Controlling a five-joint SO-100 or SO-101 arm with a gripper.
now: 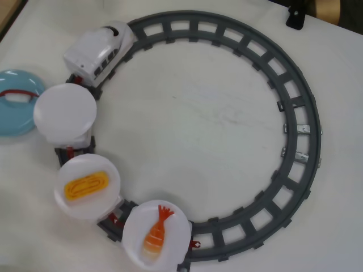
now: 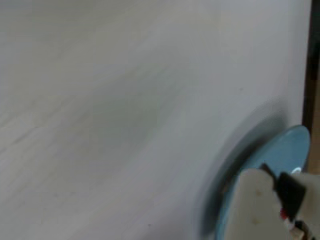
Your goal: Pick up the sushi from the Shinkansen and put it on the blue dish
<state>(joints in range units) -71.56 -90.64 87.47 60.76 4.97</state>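
Note:
In the overhead view the sushi (image 1: 19,96), a dark-red slab over white rice, lies on the blue dish (image 1: 14,122) at the far left edge. The white Shinkansen (image 1: 99,52) stands on the track at the upper left. Behind it are three cars with round white plates: an empty plate (image 1: 64,111) that overlaps the dish's right rim, one with the yellow egg piece (image 1: 86,187), and one with the orange shrimp piece (image 1: 156,235). The blurred wrist view shows the blue dish (image 2: 280,157) at the lower right behind a white-and-black shape (image 2: 257,205). That shape is the gripper.
A grey ring of track (image 1: 306,119) fills most of the white table. A black fitting (image 1: 295,17) and a tan object (image 1: 328,8) sit at the top right. A dark table edge (image 2: 312,60) runs down the right of the wrist view.

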